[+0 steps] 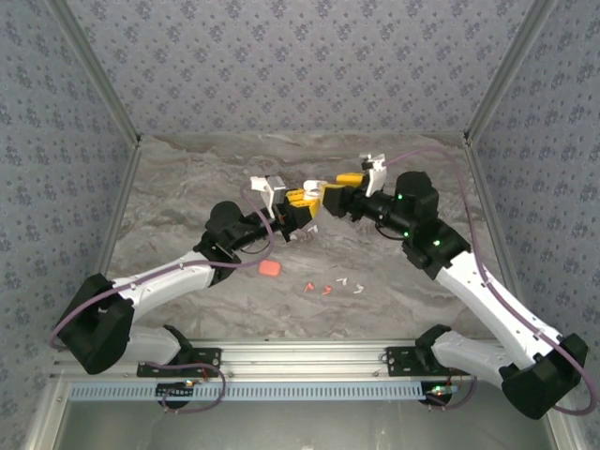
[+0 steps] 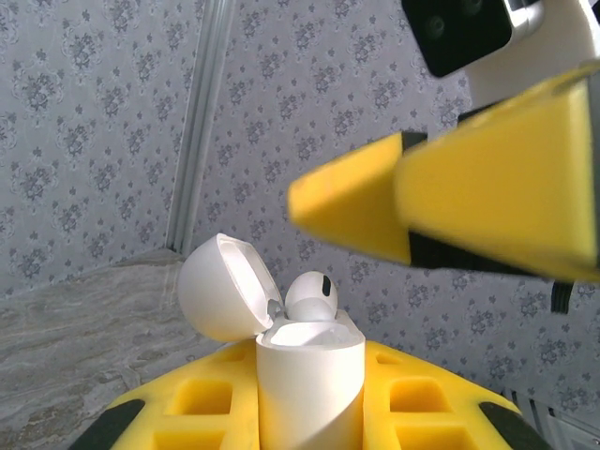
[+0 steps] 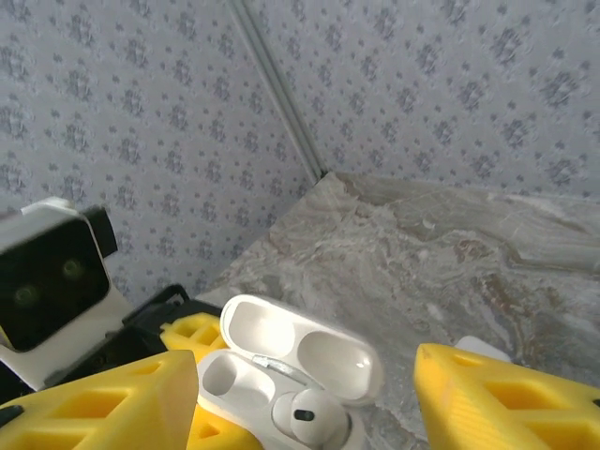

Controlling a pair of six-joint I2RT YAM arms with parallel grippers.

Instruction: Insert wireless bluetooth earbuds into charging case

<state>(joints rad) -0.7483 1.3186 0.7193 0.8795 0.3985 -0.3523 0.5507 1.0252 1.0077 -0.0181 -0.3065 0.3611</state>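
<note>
A white charging case [image 2: 309,375] stands upright between the yellow fingers of my left gripper [image 1: 300,201], which is shut on it. Its lid [image 2: 225,286] is hinged open. One white earbud [image 2: 311,294] sits in the case's right-hand slot [image 3: 314,417]; the other slot [image 3: 217,373] is empty. My right gripper [image 1: 331,194] hovers open just above the case, its fingers [image 3: 103,403] spread to either side and holding nothing. Loose earbuds lie on the table nearer the arms: two orange-red ones [image 1: 316,288] and two white ones [image 1: 351,284].
An orange-red rounded case [image 1: 269,269] lies on the marble table [image 1: 187,187] beside my left forearm. A small white object [image 1: 312,228] rests under the grippers. Patterned walls close in the back and sides. A metal rail [image 1: 300,361] runs along the near edge.
</note>
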